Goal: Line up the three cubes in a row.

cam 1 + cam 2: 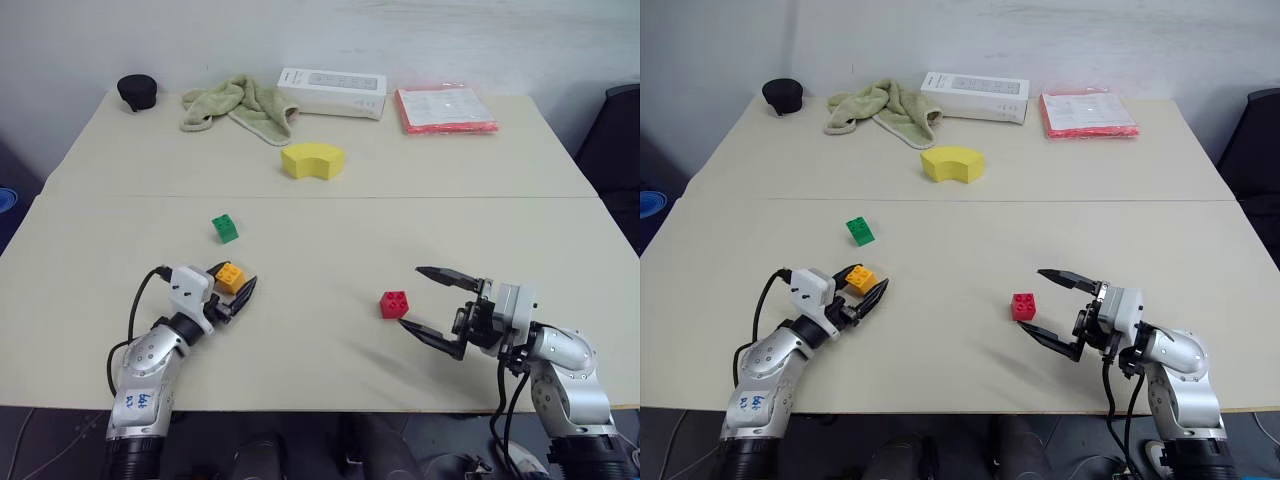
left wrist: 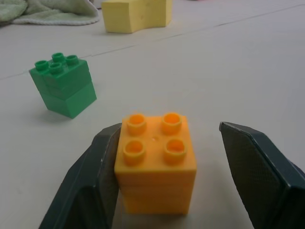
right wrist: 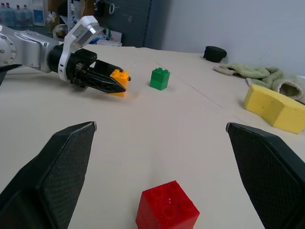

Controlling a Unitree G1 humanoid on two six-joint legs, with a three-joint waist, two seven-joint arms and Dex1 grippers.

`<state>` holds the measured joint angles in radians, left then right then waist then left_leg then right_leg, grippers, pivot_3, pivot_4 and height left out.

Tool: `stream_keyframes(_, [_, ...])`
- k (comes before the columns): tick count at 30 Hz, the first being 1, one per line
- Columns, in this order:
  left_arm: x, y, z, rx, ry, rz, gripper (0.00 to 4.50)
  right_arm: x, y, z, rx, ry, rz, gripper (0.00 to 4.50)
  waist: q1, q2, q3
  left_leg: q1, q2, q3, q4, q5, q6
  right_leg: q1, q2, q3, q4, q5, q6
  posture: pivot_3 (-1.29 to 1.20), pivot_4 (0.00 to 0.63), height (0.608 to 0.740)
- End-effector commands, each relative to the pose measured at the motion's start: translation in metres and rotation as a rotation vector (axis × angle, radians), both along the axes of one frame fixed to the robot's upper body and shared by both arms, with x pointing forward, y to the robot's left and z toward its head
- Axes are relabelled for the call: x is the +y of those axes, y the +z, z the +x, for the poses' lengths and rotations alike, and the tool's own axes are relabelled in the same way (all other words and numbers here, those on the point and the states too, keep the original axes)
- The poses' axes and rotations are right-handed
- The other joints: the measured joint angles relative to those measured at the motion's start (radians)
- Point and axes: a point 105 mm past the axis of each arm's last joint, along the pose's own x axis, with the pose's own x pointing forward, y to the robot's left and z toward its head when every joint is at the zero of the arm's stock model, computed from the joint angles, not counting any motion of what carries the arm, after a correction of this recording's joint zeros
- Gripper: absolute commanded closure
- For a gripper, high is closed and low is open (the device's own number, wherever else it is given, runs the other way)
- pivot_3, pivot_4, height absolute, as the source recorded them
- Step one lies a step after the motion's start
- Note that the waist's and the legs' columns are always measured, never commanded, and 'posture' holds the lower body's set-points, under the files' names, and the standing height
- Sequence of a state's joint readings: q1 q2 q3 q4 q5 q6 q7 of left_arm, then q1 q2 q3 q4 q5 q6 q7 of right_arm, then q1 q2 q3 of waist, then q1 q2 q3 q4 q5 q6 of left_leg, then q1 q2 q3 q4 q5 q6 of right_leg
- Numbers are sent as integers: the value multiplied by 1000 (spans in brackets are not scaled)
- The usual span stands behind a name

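**Orange cube sits between the left fingers, red waits in front of the right**

From the head, the left gripper (image 1: 237,290) brackets the orange-yellow cube (image 1: 229,277) on the table (image 1: 330,225), the green cube (image 1: 225,228) just beyond it. Over on the right, the red cube (image 1: 394,304) stands just off the tips of the right gripper (image 1: 427,300), jaws spread wide and empty. Farther back: yellow foam block (image 1: 313,160), green towel (image 1: 238,105), white box (image 1: 332,92).

Left wrist view settles the detail: one finger (image 2: 90,186) touches the orange-yellow cube's side, the other stands clear with a gap, so not clamped.

Right wrist view looks down on the red cube's studs between both open fingers, the left gripper across the table around orange
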<state>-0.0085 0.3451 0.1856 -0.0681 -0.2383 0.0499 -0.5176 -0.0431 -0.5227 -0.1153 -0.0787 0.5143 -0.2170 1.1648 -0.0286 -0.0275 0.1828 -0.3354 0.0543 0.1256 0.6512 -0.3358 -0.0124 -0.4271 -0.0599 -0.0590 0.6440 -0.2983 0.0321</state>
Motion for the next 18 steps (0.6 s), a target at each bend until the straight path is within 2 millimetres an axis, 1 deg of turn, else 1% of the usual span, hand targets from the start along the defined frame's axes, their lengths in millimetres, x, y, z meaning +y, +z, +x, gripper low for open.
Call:
stream_keyframes(1, [14, 17, -11, -45, -15, 16, 1201, 4, 7, -5, -32, 14, 7, 0, 2, 0, 0, 0, 0, 0, 0, 0, 0, 0, 0, 0, 0, 0, 0, 0, 150, 740])
stream_keyframes(3, [15, 25, -15, -58, -57, 13, 1201, 5, 5, -6, -24, 18, 8, 0, 3, 0, 0, 0, 0, -1, 1, 0, 0, 0, 0, 0, 0, 0, 0, 0, 150, 740])
stream_keyframes(5, [17, 35, -18, -66, -85, -6, 815, 6, 4, -7, -19, 22, 9, 0, 4, 0, 0, 0, 0, -1, 1, 0, 1, 0, -1, 0, 0, 0, 0, 0, 150, 740])
stream_keyframes(6, [24, 39, -17, -73, -71, 2, 651, 6, 4, -8, -15, 23, 10, 0, 5, 0, 0, 0, -1, -1, 1, 0, 1, 1, -1, 0, 0, 0, 0, 0, 150, 740])
stream_keyframes(8, [35, 46, -17, -75, -66, 3, 43, 6, 4, -8, -12, 24, 9, 0, 4, 0, 0, 0, -1, -1, 1, 0, 1, 1, -1, 0, 0, 0, 0, 0, 150, 740])
stream_keyframes(12, [48, 44, -26, 10, -154, 54, 16, 5, 3, -10, -3, 25, 5, 0, 0, 0, 0, 0, 0, -1, 0, 0, 0, 0, 0, 0, 0, 0, 0, 0, 150, 740])
stream_keyframes(14, [65, 51, -25, 41, -160, 47, 16, 5, 4, -10, 0, 25, 4, 0, 0, 0, 0, 0, 0, -1, 0, 0, 0, 0, 0, 0, 0, 0, 0, 0, 150, 740])
stream_keyframes(15, [75, 57, -20, 46, -145, 44, 16, 5, 4, -10, 0, 25, 3, 0, 1, 0, 0, 0, 0, -1, 0, 0, 0, 0, 0, 0, 0, 0, -1, 0, 150, 740])
stream_keyframes(17, [91, 68, -5, 55, -106, 38, 16, 5, 4, -10, 2, 25, 4, 0, 3, 0, 0, -1, 0, -2, 0, 0, 0, 0, 0, -2, 0, -1, -1, 0, 150, 740])
stream_keyframes(18, [94, 73, 3, 58, -110, 40, 16, 5, 4, -10, 3, 25, 4, 0, 7, 0, 0, -1, 0, -2, 1, 1, 0, 0, 0, -2, 0, -1, -1, 0, 150, 740])
